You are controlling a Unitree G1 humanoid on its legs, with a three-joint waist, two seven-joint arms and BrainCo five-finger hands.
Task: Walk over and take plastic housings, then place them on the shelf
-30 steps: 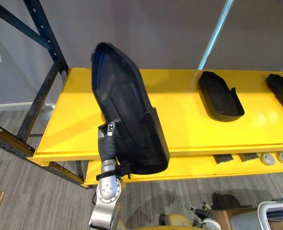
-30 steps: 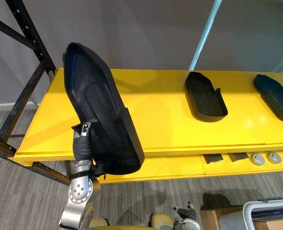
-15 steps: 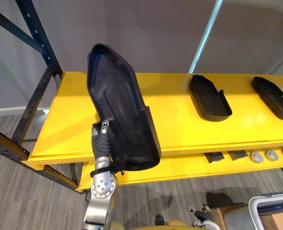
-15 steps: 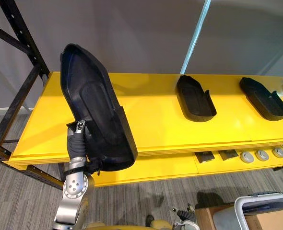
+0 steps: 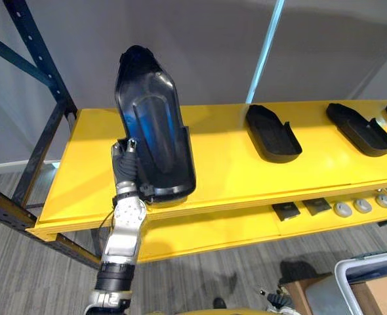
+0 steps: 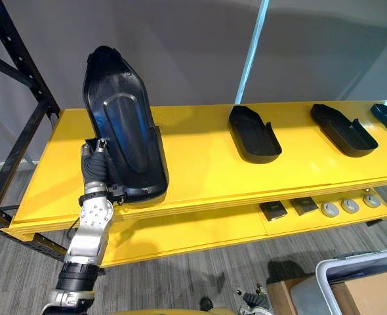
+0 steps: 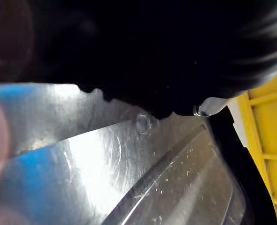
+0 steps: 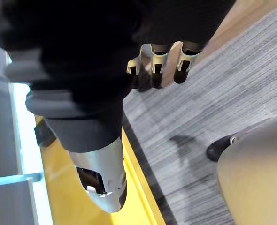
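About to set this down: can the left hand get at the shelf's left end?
Probably yes. The left hand holds the held housing upright over the shelf, bare there; the nearest lying housing sits well right. The right hand hangs idle.

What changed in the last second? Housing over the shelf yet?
The left hand, keeping its grip, has carried the black housing up and forward: its lower end hung before the front edge of the yellow shelf, and is now above the top board, more upright. The other housings lie as before; the camera has shifted.

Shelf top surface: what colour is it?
Yellow; the shelf shows best in the right eye view.
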